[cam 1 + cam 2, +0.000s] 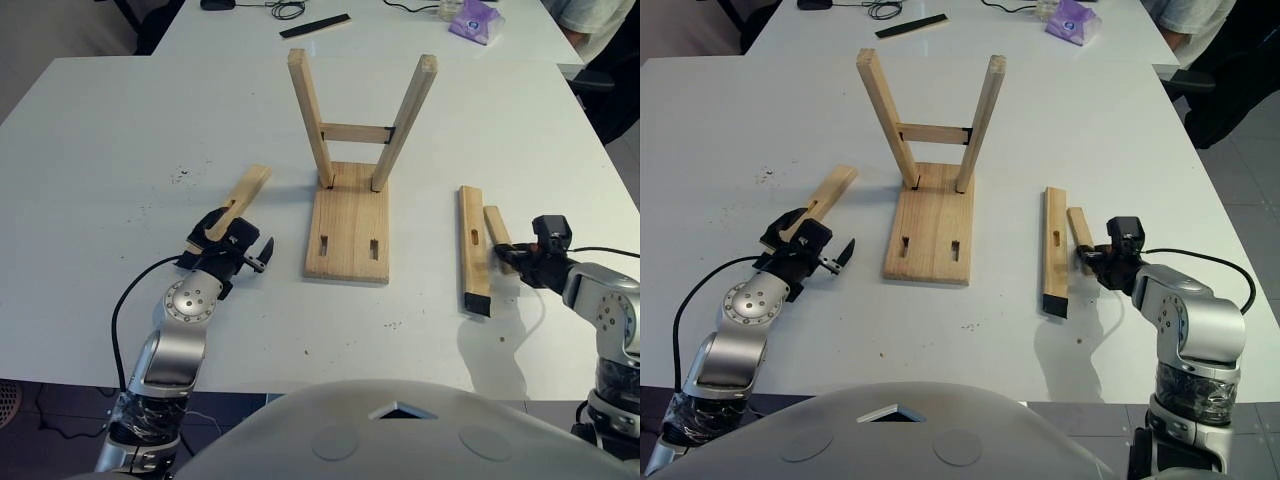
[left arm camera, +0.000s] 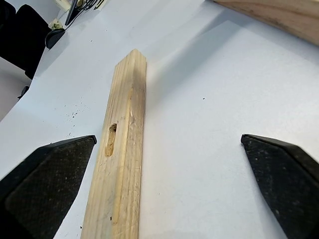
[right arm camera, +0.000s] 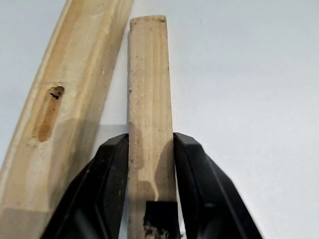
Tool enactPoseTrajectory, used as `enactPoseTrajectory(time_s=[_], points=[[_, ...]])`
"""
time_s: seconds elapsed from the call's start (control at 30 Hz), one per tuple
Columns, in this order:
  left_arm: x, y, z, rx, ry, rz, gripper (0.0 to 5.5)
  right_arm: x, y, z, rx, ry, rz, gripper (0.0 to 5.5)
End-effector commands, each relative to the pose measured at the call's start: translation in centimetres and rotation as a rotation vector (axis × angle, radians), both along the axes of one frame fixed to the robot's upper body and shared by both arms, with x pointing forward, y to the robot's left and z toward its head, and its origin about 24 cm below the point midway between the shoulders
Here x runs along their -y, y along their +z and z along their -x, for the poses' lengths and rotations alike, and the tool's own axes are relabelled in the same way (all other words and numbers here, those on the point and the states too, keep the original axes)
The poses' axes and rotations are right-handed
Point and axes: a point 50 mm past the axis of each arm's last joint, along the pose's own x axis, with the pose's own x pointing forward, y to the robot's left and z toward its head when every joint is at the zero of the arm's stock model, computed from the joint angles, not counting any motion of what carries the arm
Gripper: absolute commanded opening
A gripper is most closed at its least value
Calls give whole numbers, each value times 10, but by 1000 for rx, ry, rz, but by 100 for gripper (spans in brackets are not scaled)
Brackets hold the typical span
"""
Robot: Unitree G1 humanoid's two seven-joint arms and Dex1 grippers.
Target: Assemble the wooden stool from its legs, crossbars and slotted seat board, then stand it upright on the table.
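My right gripper [image 3: 150, 144] is clenched on the short crossbar [image 3: 148, 89], near right on the table [image 1: 120, 130], just beside 1 loose leg [image 1: 473, 250]. I should lift it straight up, clear of that leg. My left gripper [image 2: 168, 142], released, straddles the left leg [image 2: 124, 134].

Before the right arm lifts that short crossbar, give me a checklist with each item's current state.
1. Grip: right gripper shut on the loose crossbar: ok.
2. Clearance: loose crossbar free of the right leg beside it: cannot tell; they lie very close.
3. Other arm: left gripper open, left leg off-centre between its fingers: ok.
4. Target: seat flat, near slots empty: ok.
5. Frame: standing legs in the far slots, joined by the fitted crossbar: ok.
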Motion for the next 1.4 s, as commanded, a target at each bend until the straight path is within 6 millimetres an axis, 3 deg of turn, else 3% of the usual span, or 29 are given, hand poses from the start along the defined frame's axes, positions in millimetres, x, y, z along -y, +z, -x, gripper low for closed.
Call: enactPoseTrajectory(time_s=[0.03, 0.13, 0.23, 0.33, 0.43, 0.47, 0.6, 0.73, 1.07, 1.4], points=[[-1, 8, -2, 16, 4, 105, 540, 1, 36, -43, 236, -7, -86, 130], [1, 41, -3, 112, -22, 313, 540, -2, 83, -73, 492, 57, -215, 130], [11, 76, 2, 165, -123, 551, 521, -13, 120, -78, 647, 247, -312, 130], [30, 111, 6, 196, -295, 783, 480, -36, 153, -62, 673, 583, -546, 130], [50, 134, 10, 182, -479, 989, 429, -57, 168, -35, 612, 910, -751, 130], [55, 141, 12, 167, -549, 1051, 407, -62, 170, -29, 578, 999, -792, 130], [68, 163, 16, 87, -764, 1225, 405, -81, 170, -20, 469, 1200, -911, 130], [75, 170, 21, 8, -900, 1224, 405, -96, 166, -20, 432, 1275, -964, 130], [83, 170, 20, -107, -970, 1199, 405, -112, 149, -18, 381, 1350, -894, 130], [81, 165, 25, -135, -1012, 1164, 247, -110, 137, -24, 385, 1333, -834, 130]])
